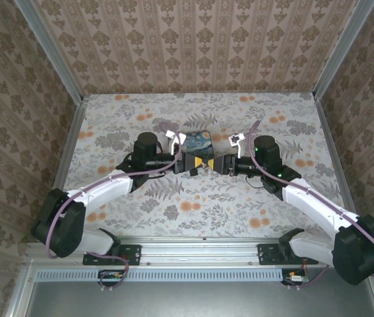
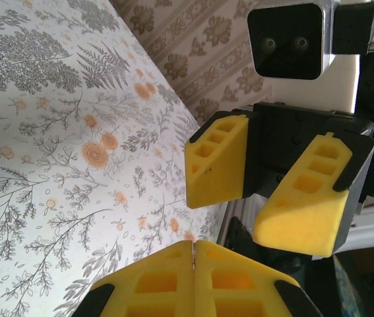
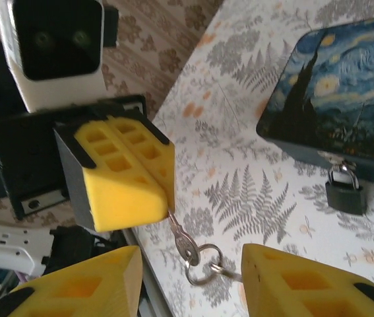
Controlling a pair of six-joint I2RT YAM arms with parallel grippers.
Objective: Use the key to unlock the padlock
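Note:
The key (image 3: 188, 243) hangs over the table on a metal ring (image 3: 203, 264), its blade pinched in my shut left gripper (image 3: 167, 201). In the left wrist view a thin sliver of it shows between the left gripper's (image 2: 194, 247) closed yellow pads. My right gripper (image 3: 190, 259) stands open around the ring, and a second piece on the ring reaches toward its right finger (image 3: 292, 277). The small dark padlock (image 3: 344, 191) hangs shut from the hasp of the blue swirl-painted box (image 3: 345, 86). In the top view both grippers meet tip to tip, left (image 1: 197, 164) and right (image 1: 218, 164), just in front of the box (image 1: 198, 140).
The floral tabletop (image 1: 173, 205) is walled by patterned panels on three sides. The metal rail (image 1: 200, 246) with both arm bases runs along the near edge. The right gripper's open fingers (image 2: 216, 162) face the left wrist camera closely.

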